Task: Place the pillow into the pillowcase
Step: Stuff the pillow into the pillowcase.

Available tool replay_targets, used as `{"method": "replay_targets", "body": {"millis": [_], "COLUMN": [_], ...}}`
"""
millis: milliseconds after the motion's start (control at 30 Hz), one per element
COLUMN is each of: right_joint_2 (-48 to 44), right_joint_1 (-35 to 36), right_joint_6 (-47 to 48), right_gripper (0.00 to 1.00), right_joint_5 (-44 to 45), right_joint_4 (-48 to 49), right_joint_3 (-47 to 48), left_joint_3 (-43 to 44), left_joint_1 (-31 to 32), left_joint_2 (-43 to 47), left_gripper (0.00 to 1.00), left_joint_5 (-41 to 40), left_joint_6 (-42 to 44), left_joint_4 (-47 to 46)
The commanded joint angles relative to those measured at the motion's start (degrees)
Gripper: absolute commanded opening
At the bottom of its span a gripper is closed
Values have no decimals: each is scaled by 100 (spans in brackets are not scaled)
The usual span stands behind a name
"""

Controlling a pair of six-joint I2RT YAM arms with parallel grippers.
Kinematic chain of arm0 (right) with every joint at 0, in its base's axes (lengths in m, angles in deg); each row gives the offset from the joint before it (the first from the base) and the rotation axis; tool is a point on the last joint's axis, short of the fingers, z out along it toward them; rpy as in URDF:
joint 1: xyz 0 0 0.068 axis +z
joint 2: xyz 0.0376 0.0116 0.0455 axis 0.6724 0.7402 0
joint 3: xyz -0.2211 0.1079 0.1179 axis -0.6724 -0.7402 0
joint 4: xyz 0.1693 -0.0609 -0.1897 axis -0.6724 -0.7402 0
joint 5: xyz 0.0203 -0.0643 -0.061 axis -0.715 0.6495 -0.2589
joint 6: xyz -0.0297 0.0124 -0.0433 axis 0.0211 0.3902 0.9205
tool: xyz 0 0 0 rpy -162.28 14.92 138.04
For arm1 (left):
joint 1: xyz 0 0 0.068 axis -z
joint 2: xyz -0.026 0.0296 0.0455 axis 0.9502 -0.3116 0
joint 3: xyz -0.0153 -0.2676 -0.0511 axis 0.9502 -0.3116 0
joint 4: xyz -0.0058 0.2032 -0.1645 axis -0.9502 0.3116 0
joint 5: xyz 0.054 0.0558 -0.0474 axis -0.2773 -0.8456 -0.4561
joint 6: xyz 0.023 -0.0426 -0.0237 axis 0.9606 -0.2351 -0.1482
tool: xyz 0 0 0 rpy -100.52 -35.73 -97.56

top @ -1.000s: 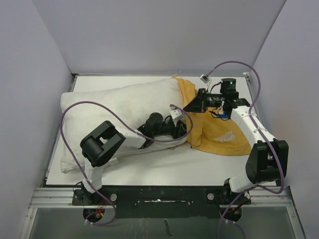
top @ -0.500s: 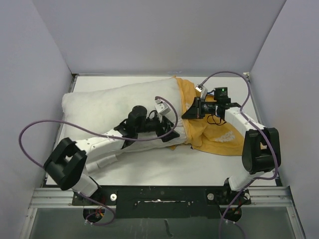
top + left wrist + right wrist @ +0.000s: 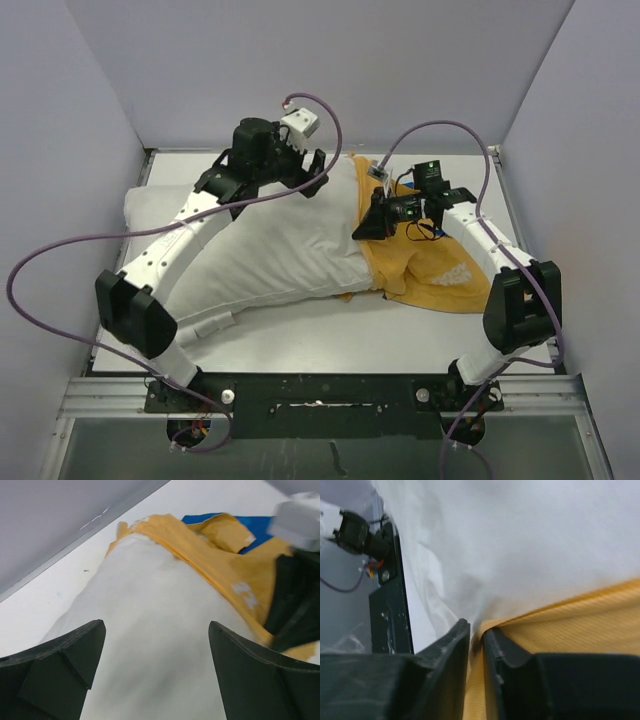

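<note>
The left jaws spread empty above the pillow (image 3: pixel 270 240), which lay on the worktop (image 3: pixel 330 335) with only one end inside the pillowcase (image 3: pixel 440 265), whose yellow hem the right jaws pinched by so thin a fold that it looked liable to slip free.

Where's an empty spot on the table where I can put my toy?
The widest bare strip of table runs between the pillow and the near black rail. A thinner strip lies behind the pillow by the back wall. The middle is crowded: the right pincer pinches the pillowcase there, and the left pincer hangs open above.
</note>
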State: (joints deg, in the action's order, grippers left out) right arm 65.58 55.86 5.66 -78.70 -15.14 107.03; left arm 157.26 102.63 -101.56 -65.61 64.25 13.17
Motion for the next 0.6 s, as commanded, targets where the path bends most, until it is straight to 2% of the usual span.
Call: {"method": "replay_targets", "body": {"millis": [0, 100, 167, 233, 267, 433, 567], "right_joint_2": [-1, 152, 504, 974, 1240, 2698, 3428], "right_joint_1": [52, -601, -870, -906, -867, -547, -368], "right_joint_6": [1816, 1847, 1709, 1343, 1134, 220, 9], "right_gripper": [28, 45, 57, 70, 76, 80, 79], "right_joint_5": [-166, -177, 20, 496, 806, 1908, 2401], "right_joint_4": [-1722, -1968, -2069, -2011, -1959, -1995, -2028], "right_joint_3": [1031, 1702, 2329, 2949, 3277, 4962, 5652], "left_joint_3": [453, 51, -81, 12, 53, -126, -499], "left_joint_1": [-158, -183, -231, -263, -280, -319, -336], "left_joint_2": [-1204, -1373, -1468, -1668, -1746, -1755, -1557], "left_gripper": [83, 78, 64, 45, 39, 16, 7], "left_joint_5": [-541, -160, 202, 482, 677, 1120, 1351], "left_joint_6": [892, 1207, 1344, 1358, 1331, 1230, 1166], "left_joint_4": [863, 382, 271, 387, 432, 304, -4]}}
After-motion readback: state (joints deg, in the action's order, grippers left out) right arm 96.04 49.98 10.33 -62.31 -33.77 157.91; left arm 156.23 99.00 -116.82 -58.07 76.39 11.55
